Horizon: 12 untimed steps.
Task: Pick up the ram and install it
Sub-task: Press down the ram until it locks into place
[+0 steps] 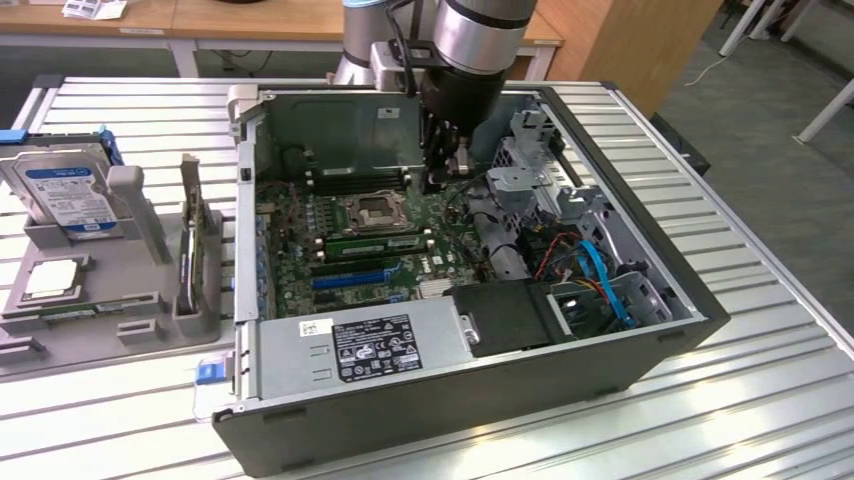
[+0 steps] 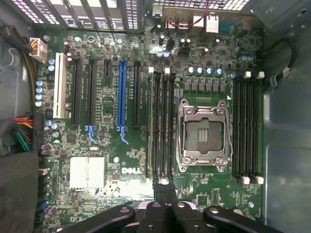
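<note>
a: start nearest the camera; what's there?

b: the grey power supply [image 1: 380, 345], along the near wall of the open computer case [image 1: 641, 330] lying on the slatted table [image 1: 747, 400]; just behind it is the blue expansion slot [image 1: 354, 272].

a: and the ram?

b: next back; the ram [image 1: 380, 243] is a thin green stick standing on edge in the black memory slot closest to the blue one, between that and the cpu socket [image 1: 374, 210]; i judge it seated rather than loose, though i can't make out the latches.

a: which way does it run?

b: its long axis follows the slots, from the exterior view's left to its right; the right end points toward the gripper.

a: so where is the gripper?

b: farther back and higher; the gripper [image 1: 447, 183] hangs inside the case past the ram's right-hand end, so the ram lies down and toward the exterior view's left from it; in the wrist view the slot bank runs straight away from the fingertips, in line with them.

a: is it holding anything?

b: no; the fingers are pressed fully together, with nothing visible between them, and apart from the ram.
</note>
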Each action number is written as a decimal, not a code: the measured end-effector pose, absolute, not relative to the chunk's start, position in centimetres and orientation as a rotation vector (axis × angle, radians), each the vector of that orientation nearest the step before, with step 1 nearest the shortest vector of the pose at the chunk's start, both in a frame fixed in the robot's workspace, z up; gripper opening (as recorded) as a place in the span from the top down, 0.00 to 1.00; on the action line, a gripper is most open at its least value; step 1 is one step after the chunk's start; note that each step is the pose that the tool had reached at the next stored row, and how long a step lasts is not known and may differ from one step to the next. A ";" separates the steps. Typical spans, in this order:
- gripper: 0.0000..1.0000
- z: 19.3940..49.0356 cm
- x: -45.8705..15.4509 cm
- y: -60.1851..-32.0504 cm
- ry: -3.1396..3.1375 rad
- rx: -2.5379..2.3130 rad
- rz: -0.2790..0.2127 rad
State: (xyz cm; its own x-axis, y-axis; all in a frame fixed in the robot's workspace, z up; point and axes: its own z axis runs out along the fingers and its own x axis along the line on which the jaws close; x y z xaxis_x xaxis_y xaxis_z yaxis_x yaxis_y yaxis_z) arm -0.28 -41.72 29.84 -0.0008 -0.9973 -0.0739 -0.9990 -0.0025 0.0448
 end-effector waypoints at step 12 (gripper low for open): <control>0.90 28.5 -0.3 -41.7 2.204 -2.206 0.131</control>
